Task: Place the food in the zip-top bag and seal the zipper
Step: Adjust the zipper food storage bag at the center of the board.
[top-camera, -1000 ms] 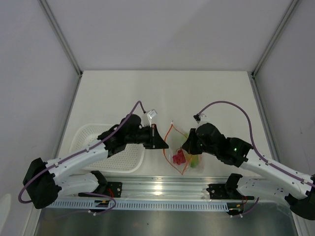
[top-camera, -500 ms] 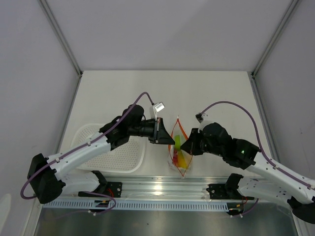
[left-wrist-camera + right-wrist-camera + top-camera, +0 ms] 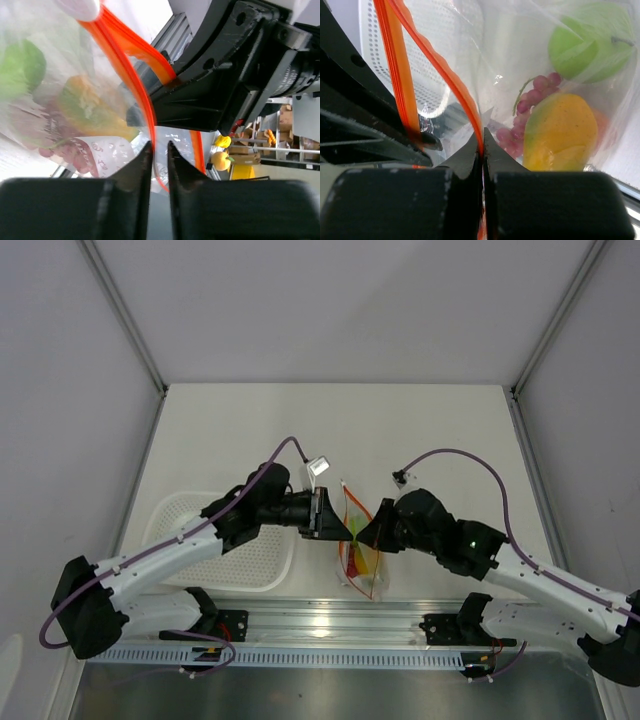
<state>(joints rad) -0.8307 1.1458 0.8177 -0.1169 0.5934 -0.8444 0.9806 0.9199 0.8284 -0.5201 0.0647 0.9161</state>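
The zip-top bag point(image 3: 360, 562) hangs between my two grippers near the table's front edge, with its orange-red zipper point(image 3: 347, 508) running up from it. In it are the green apple point(image 3: 585, 42), red grapes point(image 3: 530, 105), mango point(image 3: 560, 132) and a bit of the peach point(image 3: 603, 122). My right gripper point(image 3: 481, 145) is shut on one zipper strip point(image 3: 455, 90). My left gripper point(image 3: 159, 150) is closed to a narrow slit with the zipper point(image 3: 140, 95) running into it. The two grippers almost touch, the left point(image 3: 345, 528) facing the right point(image 3: 368, 535). The fruit also shows in the left wrist view point(image 3: 90, 107).
The white perforated basket point(image 3: 190, 525) lies left of the bag under the left arm; it also shows in the right wrist view point(image 3: 427, 60). The aluminium rail point(image 3: 330, 625) runs along the near edge just below the bag. Grey walls enclose the table.
The two grippers moved closer together. The bag's mouth went from wide open to pinched narrow, and the bag stands more on edge.
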